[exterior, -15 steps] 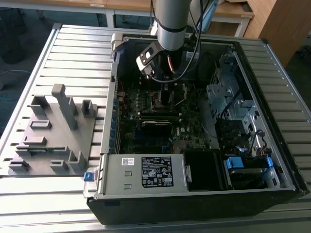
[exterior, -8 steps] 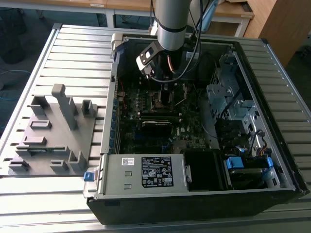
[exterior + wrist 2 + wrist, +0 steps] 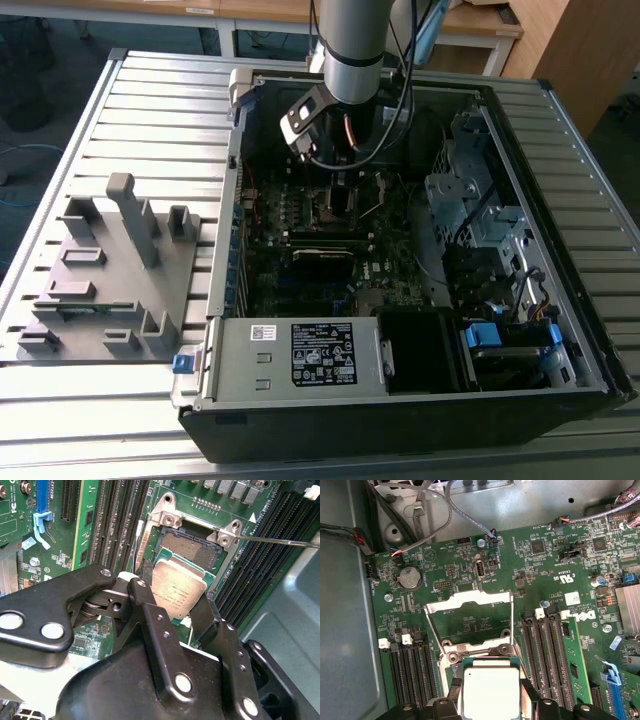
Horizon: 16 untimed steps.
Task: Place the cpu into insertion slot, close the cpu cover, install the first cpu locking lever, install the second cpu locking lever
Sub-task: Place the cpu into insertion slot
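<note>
My gripper [image 3: 177,600] is shut on the cpu [image 3: 177,582], a silvery square chip on a green carrier, with a black finger on each of two opposite sides. The cpu hangs just over the insertion slot [image 3: 192,550], whose dark pin field with a metal rim still shows past the chip's far edge. In the first wrist view the cpu [image 3: 490,685] sits between the fingers, and the cpu cover [image 3: 470,599] stands swung open beyond it. Thin locking levers [image 3: 511,622] are raised beside the cover. In the exterior view the gripper [image 3: 342,175] hovers inside the case above the slot [image 3: 336,205].
Black memory slots [image 3: 117,515] flank the socket on both sides. A lever rod [image 3: 280,541] sticks out sideways from the socket. The case holds a power supply [image 3: 300,355] and a drive cage [image 3: 480,215]. A grey fixture [image 3: 110,270] stands on the table at the exterior view's left.
</note>
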### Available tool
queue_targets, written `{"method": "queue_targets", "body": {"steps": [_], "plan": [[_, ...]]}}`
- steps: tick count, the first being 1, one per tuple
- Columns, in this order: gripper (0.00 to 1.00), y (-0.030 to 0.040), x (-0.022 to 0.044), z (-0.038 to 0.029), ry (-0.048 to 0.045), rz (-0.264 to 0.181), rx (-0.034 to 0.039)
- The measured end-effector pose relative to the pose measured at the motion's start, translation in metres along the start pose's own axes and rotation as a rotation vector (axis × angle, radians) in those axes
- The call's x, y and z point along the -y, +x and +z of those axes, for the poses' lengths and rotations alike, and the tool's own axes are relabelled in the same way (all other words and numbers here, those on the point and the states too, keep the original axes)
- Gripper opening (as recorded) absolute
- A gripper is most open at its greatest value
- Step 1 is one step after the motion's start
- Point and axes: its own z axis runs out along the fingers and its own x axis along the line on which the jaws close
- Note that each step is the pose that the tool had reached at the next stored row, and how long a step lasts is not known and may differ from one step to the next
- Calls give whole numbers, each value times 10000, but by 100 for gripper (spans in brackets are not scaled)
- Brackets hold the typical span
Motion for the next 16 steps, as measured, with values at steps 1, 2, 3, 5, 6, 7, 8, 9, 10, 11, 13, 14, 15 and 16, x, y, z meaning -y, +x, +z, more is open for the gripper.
{"method": "queue_targets", "body": {"steps": [1, 2, 3, 5, 6, 7, 8, 9, 10, 11, 13, 14, 15, 16], "plan": [[54, 0, 0, 0, 0, 13, 0], [54, 0, 0, 0, 0, 25, 1], [54, 0, 0, 0, 0, 38, 1], [54, 0, 0, 0, -1, 64, 2], [54, 0, 0, 0, -1, 79, 2], [54, 0, 0, 0, -1, 91, 3], [54, 0, 0, 0, -1, 104, 4], [54, 0, 0, 0, -1, 117, 4], [54, 0, 0, 0, -1, 130, 5], [54, 0, 0, 0, -2, 143, 5], [54, 0, 0, 0, -2, 169, 6], [54, 0, 0, 0, -3, 182, 6], [54, 0, 0, 0, -2, 195, 7], [54, 0, 0, 0, -3, 208, 7]]}}
